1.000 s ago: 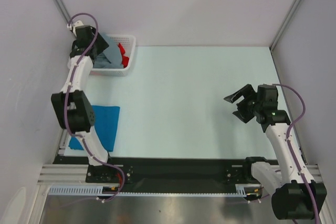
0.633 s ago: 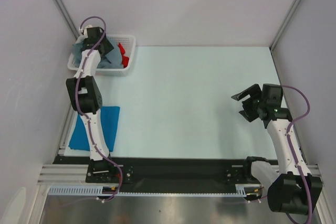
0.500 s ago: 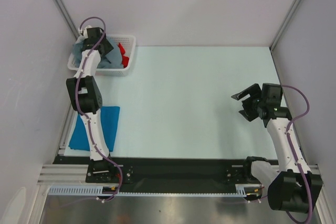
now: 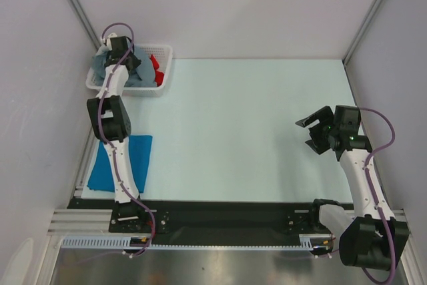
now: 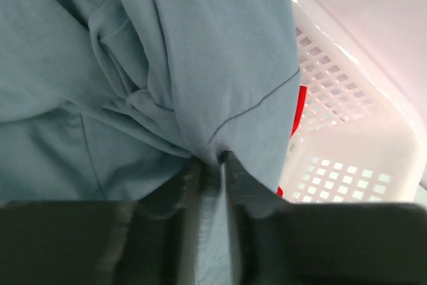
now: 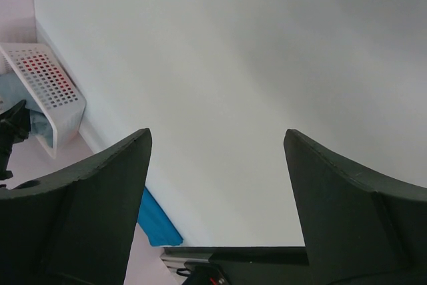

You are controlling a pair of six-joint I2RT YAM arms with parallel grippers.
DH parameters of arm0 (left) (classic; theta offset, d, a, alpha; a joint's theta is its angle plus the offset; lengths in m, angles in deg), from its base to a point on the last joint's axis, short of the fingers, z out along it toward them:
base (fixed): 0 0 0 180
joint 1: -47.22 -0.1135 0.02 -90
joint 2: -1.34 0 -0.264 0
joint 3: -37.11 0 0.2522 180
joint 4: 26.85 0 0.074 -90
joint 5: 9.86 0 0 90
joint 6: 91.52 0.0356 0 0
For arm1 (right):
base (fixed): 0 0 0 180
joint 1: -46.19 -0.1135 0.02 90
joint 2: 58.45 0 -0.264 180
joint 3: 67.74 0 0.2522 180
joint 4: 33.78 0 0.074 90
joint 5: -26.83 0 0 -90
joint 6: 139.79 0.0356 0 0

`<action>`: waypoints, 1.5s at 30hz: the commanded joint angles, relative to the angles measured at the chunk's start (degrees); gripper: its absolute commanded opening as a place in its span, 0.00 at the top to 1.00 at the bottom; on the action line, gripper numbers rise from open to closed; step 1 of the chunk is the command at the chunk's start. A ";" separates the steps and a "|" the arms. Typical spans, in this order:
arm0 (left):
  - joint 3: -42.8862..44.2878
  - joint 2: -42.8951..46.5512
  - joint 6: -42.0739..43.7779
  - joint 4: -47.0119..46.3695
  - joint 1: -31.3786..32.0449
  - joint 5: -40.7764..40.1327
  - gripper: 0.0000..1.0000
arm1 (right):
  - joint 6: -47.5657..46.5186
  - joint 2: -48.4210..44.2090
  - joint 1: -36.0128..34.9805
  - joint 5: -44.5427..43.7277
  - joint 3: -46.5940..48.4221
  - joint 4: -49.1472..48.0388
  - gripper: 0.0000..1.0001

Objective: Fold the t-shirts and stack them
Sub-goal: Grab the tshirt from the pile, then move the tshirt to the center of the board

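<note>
Between the fingers of the left gripper (image 5: 212,165) a fold of the grey t-shirt (image 5: 200,51) is pinched, the jaws nearly together on the cloth. The grasp sits over the basket (image 4: 165,55), presumably so that the shirt can be drawn out and spread for folding. Just beside this gripper the red t-shirt (image 4: 156,66) lies in the basket, partly hidden behind the grey cloth, and might be dragged along. The basket's mesh wall stands close to the fingers, so the lift probably must clear the rim before any sideways travel. The blue t-shirt (image 4: 137,155) lies flat on the table (image 4: 247,118), well back from the left gripper toward that arm's base, apparently the foot of the stack. The right gripper (image 4: 315,133) hovers spread wide and holding nothing, well apart from all cloth. The open table surface between the two grippers offers room for laying out the shirt.
</note>
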 commanded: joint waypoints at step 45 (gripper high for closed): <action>-29.16 70.20 -12.74 -20.34 27.16 32.01 1.00 | -19.51 -11.10 -18.03 28.40 8.55 -7.73 0.08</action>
